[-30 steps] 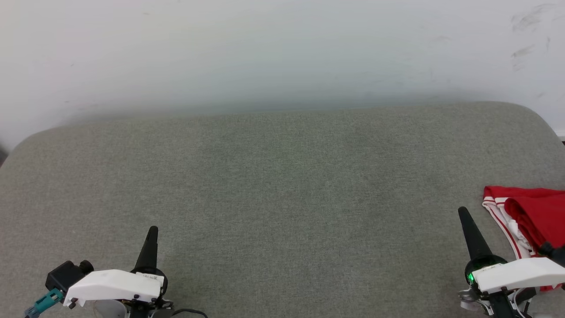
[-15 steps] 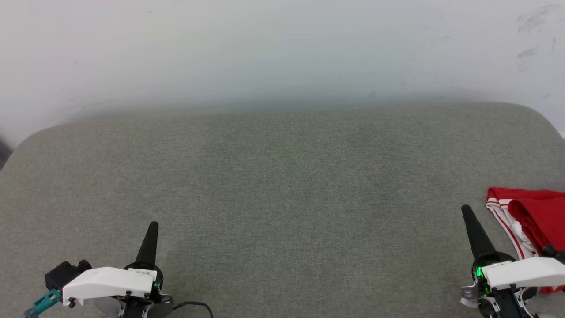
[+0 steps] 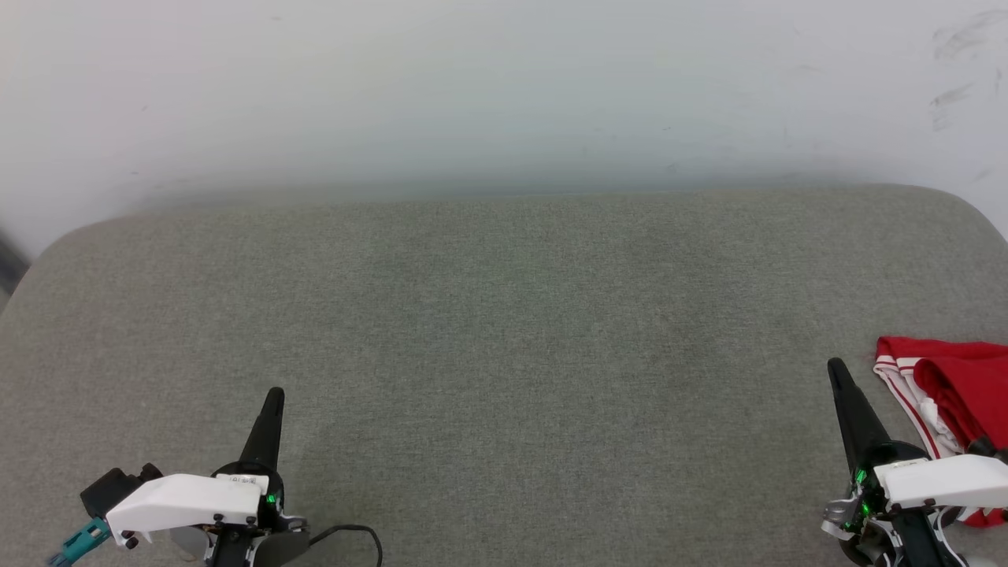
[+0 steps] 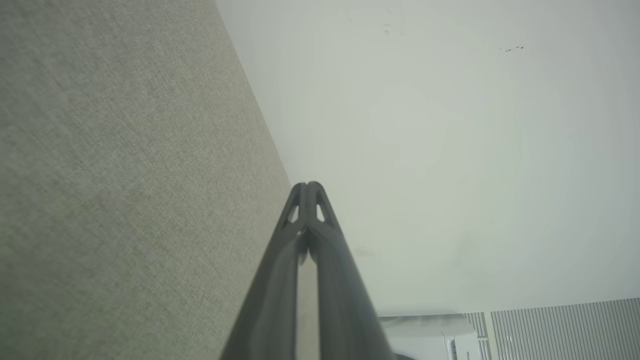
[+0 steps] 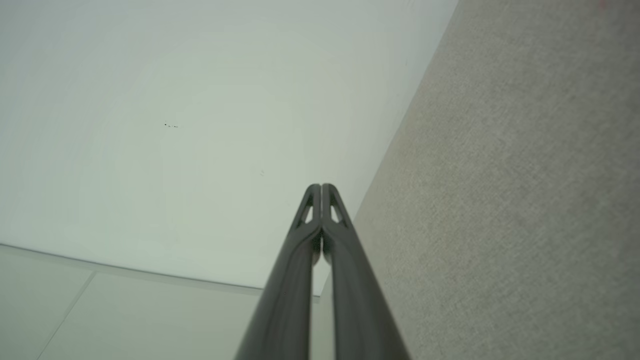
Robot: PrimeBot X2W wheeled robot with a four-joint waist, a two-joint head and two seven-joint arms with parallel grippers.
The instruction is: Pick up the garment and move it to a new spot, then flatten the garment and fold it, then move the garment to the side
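Garment (image 3: pixel 962 379), seemingly folded, at grey surface (image 3: pixel 504 331) right edge; left tool (image 3: pixel 273 392), right tool (image 3: pixel 833 365) clenched, empty.

padded surface (image 3: pixel 504 331): woven cloth — matt, coarse | garment (image 3: pixel 967 384): smooth cloth | wall (image 3: pixel 504 94): matt, scuffed

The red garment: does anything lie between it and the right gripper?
Nothing visible does. The garment lies at the right edge of the grey cushion, just to the right of the shut right gripper, with bare cushion between its edge and the fingertips.
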